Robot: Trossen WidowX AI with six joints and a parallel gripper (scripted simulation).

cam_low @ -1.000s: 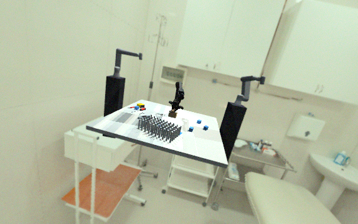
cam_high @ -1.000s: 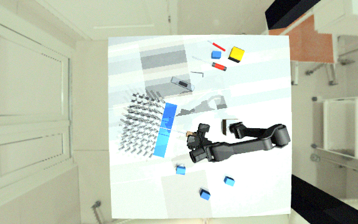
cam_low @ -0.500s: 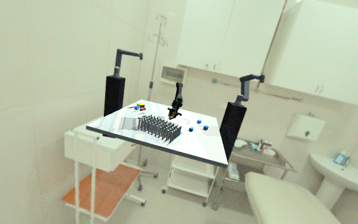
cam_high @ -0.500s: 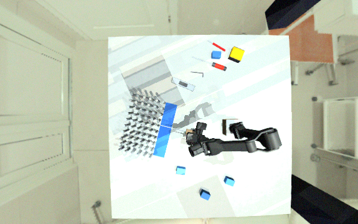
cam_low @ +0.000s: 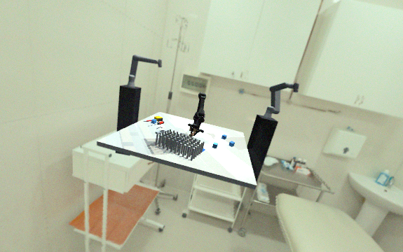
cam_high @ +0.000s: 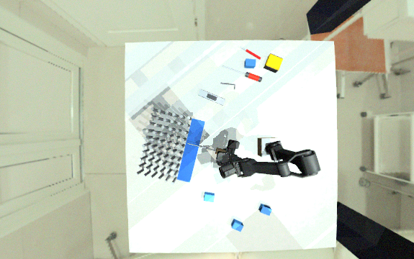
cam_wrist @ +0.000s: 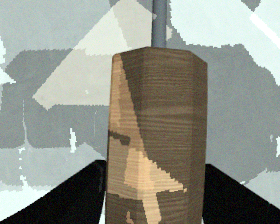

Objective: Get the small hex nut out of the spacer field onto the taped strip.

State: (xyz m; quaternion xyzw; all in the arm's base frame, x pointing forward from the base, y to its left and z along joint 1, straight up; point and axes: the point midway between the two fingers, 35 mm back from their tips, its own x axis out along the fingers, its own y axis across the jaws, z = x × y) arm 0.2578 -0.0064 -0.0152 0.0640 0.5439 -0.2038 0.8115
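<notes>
My gripper (cam_high: 220, 152) (cam_low: 193, 134) (cam_wrist: 152, 172) is shut on the wooden handle (cam_wrist: 163, 100) of a tool with a thin metal shaft (cam_high: 207, 147) (cam_wrist: 159, 25). In the top view the shaft points left across the blue taped strip (cam_high: 188, 165) (cam_low: 203, 150), and its far end shows near the front row of the spacers (cam_high: 163, 144) (cam_low: 179, 143). The gripper is on the robot's side of the strip. The spacers stand in a dense field of many rows. The shaft's height above the strip and its tip shape are unclear. The hex nut cannot be made out in any view.
A silver flat tool (cam_high: 212, 97), a hex key (cam_high: 228, 84), a red-handled screwdriver (cam_high: 253, 77), a thin red tool (cam_high: 253, 54), a yellow block (cam_high: 273, 62) and a blue block (cam_high: 250, 63) lie beyond the arm. Several blue cubes (cam_high: 209, 196) (cam_high: 265, 209) (cam_high: 237, 225) lie on the other side.
</notes>
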